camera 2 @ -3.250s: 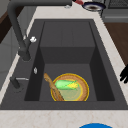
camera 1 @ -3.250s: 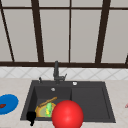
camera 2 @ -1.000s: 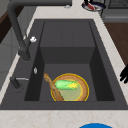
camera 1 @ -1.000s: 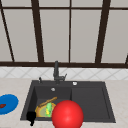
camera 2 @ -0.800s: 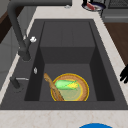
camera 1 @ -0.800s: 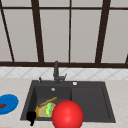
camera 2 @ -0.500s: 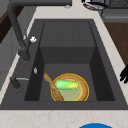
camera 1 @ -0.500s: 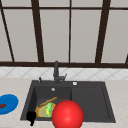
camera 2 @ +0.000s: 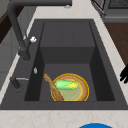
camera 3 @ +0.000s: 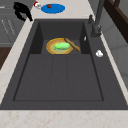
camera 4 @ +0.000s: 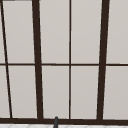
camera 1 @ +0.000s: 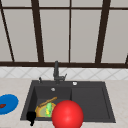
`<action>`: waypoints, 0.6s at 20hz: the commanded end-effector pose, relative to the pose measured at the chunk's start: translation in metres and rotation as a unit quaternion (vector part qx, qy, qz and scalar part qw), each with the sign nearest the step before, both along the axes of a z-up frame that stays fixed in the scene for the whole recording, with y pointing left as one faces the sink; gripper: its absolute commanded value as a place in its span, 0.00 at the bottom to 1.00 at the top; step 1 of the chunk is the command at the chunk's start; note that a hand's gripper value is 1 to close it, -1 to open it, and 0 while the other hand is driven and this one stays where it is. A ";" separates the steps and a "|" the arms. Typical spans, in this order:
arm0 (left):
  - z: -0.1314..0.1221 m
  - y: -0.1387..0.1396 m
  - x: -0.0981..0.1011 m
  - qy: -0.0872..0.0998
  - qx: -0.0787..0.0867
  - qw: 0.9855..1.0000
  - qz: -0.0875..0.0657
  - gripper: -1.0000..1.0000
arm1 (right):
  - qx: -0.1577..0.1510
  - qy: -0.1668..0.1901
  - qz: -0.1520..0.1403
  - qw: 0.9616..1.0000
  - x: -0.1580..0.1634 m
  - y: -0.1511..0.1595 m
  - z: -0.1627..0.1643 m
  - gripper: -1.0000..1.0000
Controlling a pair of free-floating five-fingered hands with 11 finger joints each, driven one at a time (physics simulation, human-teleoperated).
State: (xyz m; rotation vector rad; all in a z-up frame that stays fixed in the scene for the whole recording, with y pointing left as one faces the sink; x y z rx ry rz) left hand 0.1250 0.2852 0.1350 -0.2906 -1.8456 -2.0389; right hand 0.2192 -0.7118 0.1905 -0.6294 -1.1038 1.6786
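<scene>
- A red ball sits nearest in the front view, low in the middle, covering part of the sink's front rim. It has not shifted over the last few seconds.
- The left hand hangs over the counter at the sink's front left corner, just outside the rim. The right side view and the left side view show its fingers loose and pointing down, grasping nothing. It is where it was three seconds ago, so nothing has been reached for or touched.
- The bowl is the thing closest to that hand. It lies on the floor of the basin at the sink's left end, apart from the hand and below it.
- A green vegetable lies in the bowl, and a wooden spoon leans across the bowl's back rim. Both are undisturbed.
- A blue plate rests on the counter left of the sink, with a small dark red item on it.
- The tap stands behind the basin.
- The window rises beyond.
</scene>
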 end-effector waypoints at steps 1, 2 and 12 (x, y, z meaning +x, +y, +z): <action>0.000 0.000 0.000 0.000 0.000 1.000 0.000 0.50 | 0.000 -0.020 -0.026 0.999 0.000 0.018 0.008 0.00; 0.000 0.000 0.000 0.000 0.000 1.000 0.000 0.50 | -0.003 -0.020 -0.030 0.999 0.000 0.023 0.009 0.00; 0.000 0.000 0.000 0.000 0.000 1.000 0.000 0.50 | -0.031 0.004 0.006 0.999 0.006 0.046 0.003 0.00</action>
